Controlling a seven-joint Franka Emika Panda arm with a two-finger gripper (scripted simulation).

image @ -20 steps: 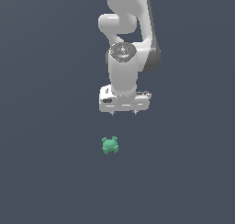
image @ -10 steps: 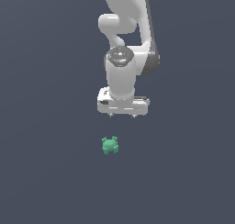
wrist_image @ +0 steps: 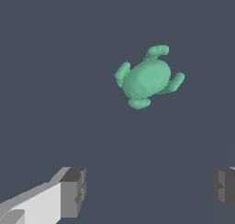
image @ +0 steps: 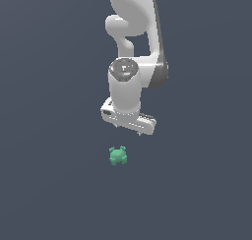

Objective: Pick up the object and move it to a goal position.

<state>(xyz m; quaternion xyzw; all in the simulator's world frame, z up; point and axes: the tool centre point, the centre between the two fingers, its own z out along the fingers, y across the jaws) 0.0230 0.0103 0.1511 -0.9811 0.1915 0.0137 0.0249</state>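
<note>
1. Toy (image: 118,155): the small green knobbly toy lies alone on the dark worktop (image: 49,185), not yet picked up, below the tool (image: 129,125) and slightly toward the exterior view's left of it.
2. The tool is spread wide and holds nothing; in the wrist view its two fingers (wrist_image: 73,192) stand well apart, and the toy (wrist_image: 148,77) sits ahead of the gap between them, not inside it.
3. Risk, as I judge it: a straight descent from here would likely land beside the toy, not around it, so one finger could clip a knob and push it away.
4. Risk, second: closing on the short knobs instead of the body could give a weak, uneven hold, and the toy could twist or drop on the lift.
5. Heading: in the wrist view the oval body's long axis runs on a diagonal, with four short knobs sticking out around it; which end is the front I cannot tell.
</note>
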